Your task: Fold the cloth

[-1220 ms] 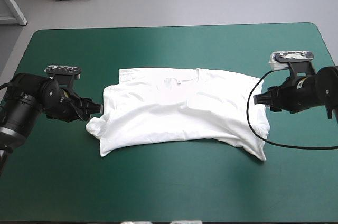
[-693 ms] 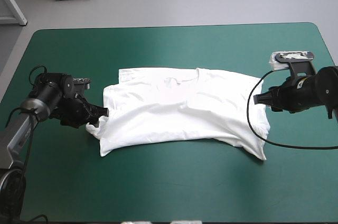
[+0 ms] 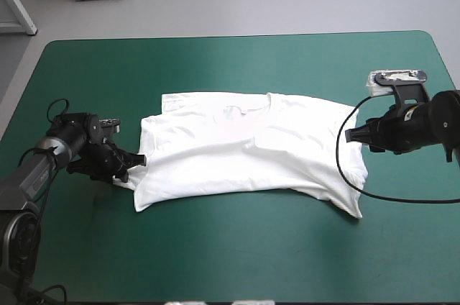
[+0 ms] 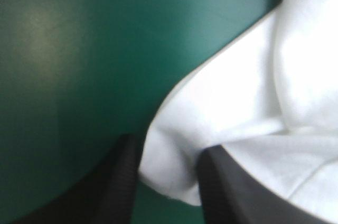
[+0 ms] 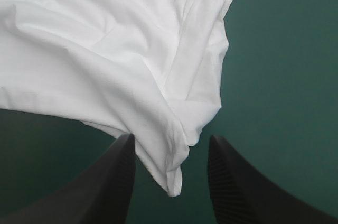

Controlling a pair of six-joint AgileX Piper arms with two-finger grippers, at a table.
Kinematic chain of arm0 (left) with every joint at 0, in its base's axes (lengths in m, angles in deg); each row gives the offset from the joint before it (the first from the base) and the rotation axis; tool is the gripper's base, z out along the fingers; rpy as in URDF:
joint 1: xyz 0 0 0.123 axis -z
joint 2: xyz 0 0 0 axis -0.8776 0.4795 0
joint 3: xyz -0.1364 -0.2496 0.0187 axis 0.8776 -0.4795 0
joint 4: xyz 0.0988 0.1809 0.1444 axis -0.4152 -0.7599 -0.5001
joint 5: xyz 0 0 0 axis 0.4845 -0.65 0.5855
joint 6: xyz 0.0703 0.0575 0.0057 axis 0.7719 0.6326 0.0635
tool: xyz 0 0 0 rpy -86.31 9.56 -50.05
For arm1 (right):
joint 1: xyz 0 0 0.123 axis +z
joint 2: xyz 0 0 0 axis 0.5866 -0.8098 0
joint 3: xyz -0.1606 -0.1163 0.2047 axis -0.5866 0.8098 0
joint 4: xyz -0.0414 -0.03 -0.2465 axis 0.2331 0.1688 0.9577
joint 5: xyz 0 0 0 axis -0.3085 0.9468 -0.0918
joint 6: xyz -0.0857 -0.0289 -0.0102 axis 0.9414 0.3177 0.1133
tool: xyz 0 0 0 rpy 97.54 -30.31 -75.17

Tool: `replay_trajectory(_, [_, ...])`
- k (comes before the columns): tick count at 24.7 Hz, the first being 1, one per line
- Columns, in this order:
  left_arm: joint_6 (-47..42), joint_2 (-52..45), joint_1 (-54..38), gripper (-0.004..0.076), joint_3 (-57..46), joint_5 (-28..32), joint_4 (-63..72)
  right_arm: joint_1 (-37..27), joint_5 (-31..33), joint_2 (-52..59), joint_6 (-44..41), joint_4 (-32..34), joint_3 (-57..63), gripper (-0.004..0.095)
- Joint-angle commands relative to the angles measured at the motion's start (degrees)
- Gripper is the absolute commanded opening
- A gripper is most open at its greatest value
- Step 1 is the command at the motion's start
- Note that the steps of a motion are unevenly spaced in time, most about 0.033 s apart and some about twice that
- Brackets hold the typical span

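Grasp step: left gripper, fingers apart, straddles the T-shirt's left end, right gripper hangs high over the other; closing of the left likely follows.

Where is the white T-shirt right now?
In the high view the T-shirt lies spread at the middle of the table, between the left gripper at its sleeve and the right gripper.

Your left arm (image 3: 39,161) comes in low at the frame's left edge, bent toward the middle; your left pincer (image 3: 138,161) points right, its black fingers (image 4: 113,187) standing apart; your right arm (image 3: 431,121) enters mid-right; your right pincer (image 3: 351,134) points left, fingers likewise apart.
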Motion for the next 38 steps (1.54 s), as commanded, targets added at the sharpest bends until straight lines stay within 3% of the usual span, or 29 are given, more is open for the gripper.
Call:
replay_trajectory(1, [0.0,-0.7,-0.1,-0.001,-0.7,1.5,1.1,-0.1,-0.3,1.5,0.0,0.1,-1.6,0.0413])
replay_trajectory(12, [5.5,-15.1,0.0,-0.0009,0.2,3.2,10.6,-0.1,-0.3,1.5,0.0,0.1,-1.6,0.0413])
replay_trajectory(20, [13.9,-16.2,2.9,-0.0009,4.5,5.0,22.0,-0.1,-0.3,1.5,0.0,0.1,-1.6,0.0413])
replay_trajectory(27, [13.7,-11.3,13.2,-0.0009,4.5,9.5,20.9,-0.1,-0.3,1.5,0.0,0.1,-1.6,0.0413])
replay_trajectory(38, [13.7,1.8,13.8,-0.0009,4.5,9.3,21.0,-0.1,-0.3,1.5,0.0,0.1,-1.6,0.0413])
